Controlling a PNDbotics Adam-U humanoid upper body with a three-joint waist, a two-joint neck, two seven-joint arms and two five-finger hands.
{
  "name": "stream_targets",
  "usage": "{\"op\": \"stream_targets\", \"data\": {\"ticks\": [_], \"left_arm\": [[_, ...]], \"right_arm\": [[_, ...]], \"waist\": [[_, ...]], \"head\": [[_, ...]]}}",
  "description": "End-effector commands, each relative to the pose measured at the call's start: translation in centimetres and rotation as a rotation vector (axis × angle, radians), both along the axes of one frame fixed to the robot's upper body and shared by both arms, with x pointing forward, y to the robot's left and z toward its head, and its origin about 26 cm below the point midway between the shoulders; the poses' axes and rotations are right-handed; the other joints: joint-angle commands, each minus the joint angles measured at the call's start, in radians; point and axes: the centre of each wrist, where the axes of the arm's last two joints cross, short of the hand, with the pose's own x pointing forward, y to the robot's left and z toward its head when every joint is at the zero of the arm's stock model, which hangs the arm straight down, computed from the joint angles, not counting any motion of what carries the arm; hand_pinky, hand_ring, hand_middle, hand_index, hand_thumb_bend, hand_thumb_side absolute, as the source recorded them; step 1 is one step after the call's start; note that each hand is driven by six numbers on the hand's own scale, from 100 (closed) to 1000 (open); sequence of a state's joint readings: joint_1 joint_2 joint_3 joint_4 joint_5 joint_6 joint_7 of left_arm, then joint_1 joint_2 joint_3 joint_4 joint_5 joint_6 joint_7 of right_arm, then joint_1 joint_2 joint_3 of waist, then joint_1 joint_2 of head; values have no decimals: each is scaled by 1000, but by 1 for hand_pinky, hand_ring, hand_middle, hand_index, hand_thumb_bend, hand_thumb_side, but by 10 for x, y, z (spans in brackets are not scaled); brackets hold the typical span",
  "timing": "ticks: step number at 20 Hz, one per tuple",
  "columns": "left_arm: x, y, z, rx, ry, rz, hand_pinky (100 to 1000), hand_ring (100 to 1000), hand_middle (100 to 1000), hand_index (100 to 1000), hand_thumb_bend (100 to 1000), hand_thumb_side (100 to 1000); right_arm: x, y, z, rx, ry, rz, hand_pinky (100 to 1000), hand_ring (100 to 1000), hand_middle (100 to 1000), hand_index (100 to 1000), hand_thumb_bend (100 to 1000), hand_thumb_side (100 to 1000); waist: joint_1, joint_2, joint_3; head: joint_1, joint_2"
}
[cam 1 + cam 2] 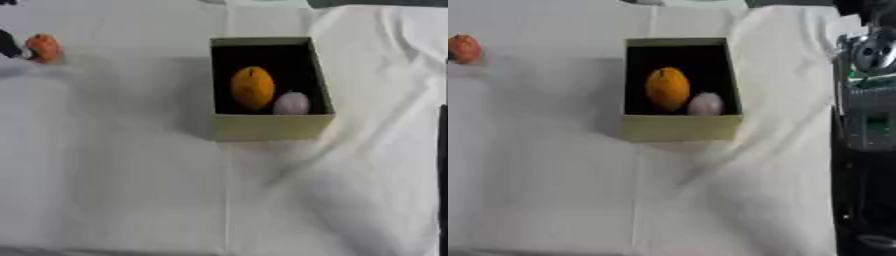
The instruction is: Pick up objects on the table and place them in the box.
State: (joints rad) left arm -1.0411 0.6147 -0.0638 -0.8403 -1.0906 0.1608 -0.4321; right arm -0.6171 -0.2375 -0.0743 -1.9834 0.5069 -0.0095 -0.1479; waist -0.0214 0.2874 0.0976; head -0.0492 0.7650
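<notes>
Nearest you, the box (271, 127) already holds a yellow-orange fruit (252, 87) and a pale egg-shaped thing (291, 103). At ten o'clock, the small orange object (43, 47) sits against your left hand (9, 45); I cannot tell its fingers' state. It looks light and smooth, likely slippery: cup its widest part.

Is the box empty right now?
No, the box holds an orange fruit and a small pale round object.

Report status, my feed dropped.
Left hand at far-left edge, grip unclear. Orange object beside it. Box holds yellow-orange fruit, pale egg-shaped object.
</notes>
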Motion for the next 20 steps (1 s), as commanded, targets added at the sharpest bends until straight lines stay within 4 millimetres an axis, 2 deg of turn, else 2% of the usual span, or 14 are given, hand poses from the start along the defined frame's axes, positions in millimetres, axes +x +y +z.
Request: {"op": "stream_targets", "data": {"ticks": [1, 6, 9, 14, 16, 18, 20], "left_arm": [[0, 9, 14, 0, -53, 36, 635, 791, 841, 892, 538, 156], [3, 12, 11, -46, -95, 72, 588, 768, 828, 883, 384, 101], [5, 12, 9, -73, -90, 76, 561, 752, 811, 869, 375, 100], [6, 10, 8, -84, -104, 67, 546, 751, 840, 888, 390, 100], [6, 9, 8, -86, -120, 59, 524, 728, 801, 862, 346, 100], [7, 7, 7, -95, -133, 55, 416, 615, 687, 774, 286, 100], [8, 6, 8, -102, -145, 52, 337, 547, 621, 727, 238, 100]], "right_arm": [[-4, -3, 12, -10, -40, -3, 847, 817, 724, 806, 100, 755], [-5, -2, 15, -12, -45, 3, 847, 817, 723, 807, 100, 757], [-5, -1, 16, -12, -48, 7, 847, 816, 723, 807, 100, 758], [-5, 0, 19, -14, -53, 16, 848, 816, 722, 807, 100, 759], [-5, 0, 19, -14, -54, 18, 848, 816, 721, 807, 100, 760], [-5, 0, 20, -15, -51, 20, 848, 815, 721, 807, 100, 762], [-5, 0, 19, -16, -48, 20, 848, 815, 721, 807, 100, 762]], "waist": [[1, -13, -2], [-5, 3, -12], [-7, 12, -18], [-9, 25, -27], [-9, 30, -31], [-10, 33, -33], [-9, 34, -35]], "head": [[8, 5], [17, 5], [19, 5], [26, 5], [27, 5], [27, 5], [26, 5]]}}
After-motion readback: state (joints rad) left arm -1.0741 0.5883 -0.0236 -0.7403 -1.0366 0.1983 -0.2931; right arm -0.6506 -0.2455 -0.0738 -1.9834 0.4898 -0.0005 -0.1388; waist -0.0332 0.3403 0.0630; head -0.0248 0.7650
